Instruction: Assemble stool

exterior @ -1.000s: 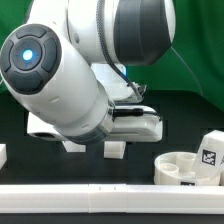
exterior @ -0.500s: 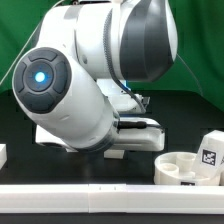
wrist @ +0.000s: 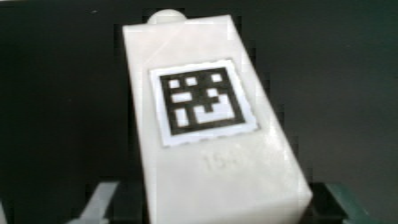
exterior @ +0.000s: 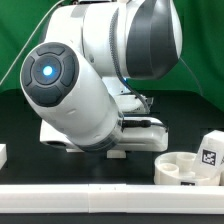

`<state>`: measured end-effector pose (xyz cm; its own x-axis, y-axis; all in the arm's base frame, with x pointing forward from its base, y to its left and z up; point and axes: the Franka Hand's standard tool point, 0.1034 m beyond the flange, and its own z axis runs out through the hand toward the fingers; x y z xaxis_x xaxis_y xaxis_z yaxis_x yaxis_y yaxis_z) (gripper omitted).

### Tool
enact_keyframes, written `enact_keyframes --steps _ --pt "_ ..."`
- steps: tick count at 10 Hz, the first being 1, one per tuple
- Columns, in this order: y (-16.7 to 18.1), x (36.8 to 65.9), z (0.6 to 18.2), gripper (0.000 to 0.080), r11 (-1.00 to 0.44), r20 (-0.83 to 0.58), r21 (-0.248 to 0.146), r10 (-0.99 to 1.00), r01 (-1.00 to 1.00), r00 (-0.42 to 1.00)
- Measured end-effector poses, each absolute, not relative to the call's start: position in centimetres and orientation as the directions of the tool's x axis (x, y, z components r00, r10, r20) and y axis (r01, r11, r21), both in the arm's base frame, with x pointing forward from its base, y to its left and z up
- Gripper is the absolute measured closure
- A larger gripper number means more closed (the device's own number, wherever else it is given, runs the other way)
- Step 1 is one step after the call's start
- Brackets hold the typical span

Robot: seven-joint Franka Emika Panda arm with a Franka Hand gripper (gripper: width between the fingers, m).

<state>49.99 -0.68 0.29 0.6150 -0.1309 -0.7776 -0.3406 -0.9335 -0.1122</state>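
Observation:
A white stool leg (wrist: 205,120) with a black-and-white tag fills the wrist view, lying lengthwise between my fingers. My gripper (wrist: 214,205) straddles its near end. One finger (wrist: 338,203) is almost against the leg's side, while the other finger (wrist: 100,203) stands off with a dark gap. In the exterior view my arm is bent low over the table and hides the jaws; a bit of the white leg (exterior: 117,153) shows under the hand. The round compartmented seat (exterior: 185,168) lies at the exterior view's lower right.
Another tagged white leg (exterior: 210,150) stands in the seat. A small white piece (exterior: 2,155) sits at the exterior view's left edge. A long white strip (exterior: 100,190) runs along the front. The tabletop is black.
My arm's large joint has swung down and toward the exterior view's right, and the hand has settled lower over the white leg. My fingers have been closing in the last half second.

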Motion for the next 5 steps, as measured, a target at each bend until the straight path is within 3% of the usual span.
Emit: enact_keyframes --steps 3,5 --pt "-1.1 50.2 0.5 0.0442 -0.931 -0.776 -0.114 -0.134 -0.346 0.616" --pt "-1.8 52.0 2.6 0.0442 -0.933 -0.764 -0.117 -0.134 -0.340 0.631"
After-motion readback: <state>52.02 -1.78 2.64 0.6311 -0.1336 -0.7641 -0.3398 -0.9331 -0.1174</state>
